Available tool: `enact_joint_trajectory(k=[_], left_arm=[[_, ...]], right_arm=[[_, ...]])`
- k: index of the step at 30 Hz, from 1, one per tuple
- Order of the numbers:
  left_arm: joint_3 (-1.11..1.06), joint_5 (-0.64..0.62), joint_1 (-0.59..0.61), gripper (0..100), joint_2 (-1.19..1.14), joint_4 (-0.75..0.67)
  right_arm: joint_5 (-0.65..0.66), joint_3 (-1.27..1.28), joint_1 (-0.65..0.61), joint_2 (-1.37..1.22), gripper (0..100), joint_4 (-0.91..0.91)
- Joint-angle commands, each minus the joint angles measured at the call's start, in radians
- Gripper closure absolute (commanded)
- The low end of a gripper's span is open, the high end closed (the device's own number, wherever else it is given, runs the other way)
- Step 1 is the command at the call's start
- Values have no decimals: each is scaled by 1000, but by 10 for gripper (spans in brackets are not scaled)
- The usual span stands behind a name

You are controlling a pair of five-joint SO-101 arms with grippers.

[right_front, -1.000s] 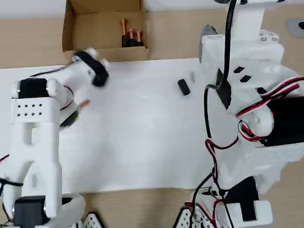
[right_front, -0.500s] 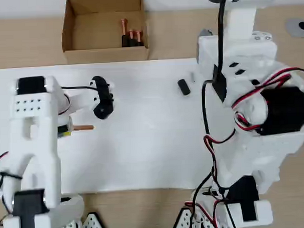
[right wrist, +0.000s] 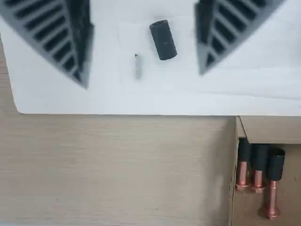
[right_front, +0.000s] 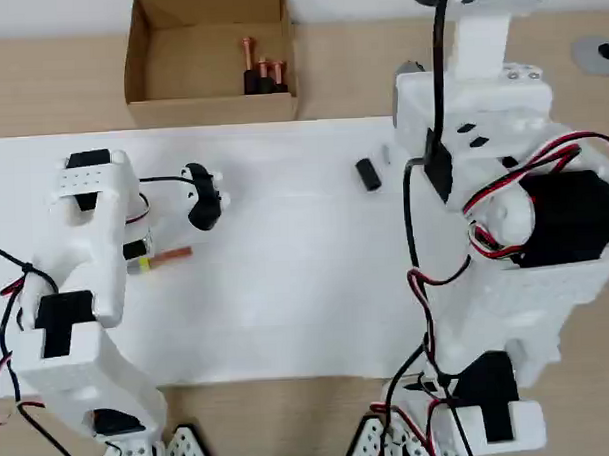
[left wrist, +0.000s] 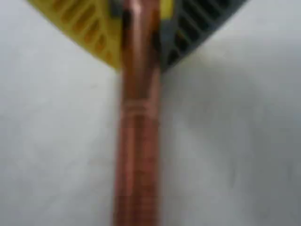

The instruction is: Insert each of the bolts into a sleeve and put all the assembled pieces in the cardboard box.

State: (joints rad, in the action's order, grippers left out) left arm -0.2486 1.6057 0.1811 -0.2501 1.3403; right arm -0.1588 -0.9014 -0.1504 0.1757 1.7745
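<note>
My left gripper is shut on a copper bolt that lies level just above the white sheet, its shaft pointing right. In the left wrist view the bolt runs out from between the yellow and black fingers of the left gripper. A black sleeve lies on the sheet at the back right. In the right wrist view the right gripper stands open above the sleeve, not touching it. The cardboard box holds three assembled pieces.
A white sheet covers the table's middle. A small grey piece lies beside the sleeve. The box wall and three sleeved bolts sit past the sheet's far edge. The right arm's body fills the right side.
The left arm has moved only a little, still holding the bolt over the left part of the sheet. The right arm shifted only slightly.
</note>
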Motion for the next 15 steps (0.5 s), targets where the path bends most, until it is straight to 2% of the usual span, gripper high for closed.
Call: enact_joint_trajectory(k=[1,5,11,15], left_arm=[[60,-3,6,923,-24,-80],[155,-110,6,850,-24,-77],[222,-279,8,836,-18,-72],[259,-505,6,838,-15,-44]], right_arm=[[8,30,13,28,814,14],[6,76,12,28,814,14],[6,79,12,28,814,14],[6,79,12,28,814,14]])
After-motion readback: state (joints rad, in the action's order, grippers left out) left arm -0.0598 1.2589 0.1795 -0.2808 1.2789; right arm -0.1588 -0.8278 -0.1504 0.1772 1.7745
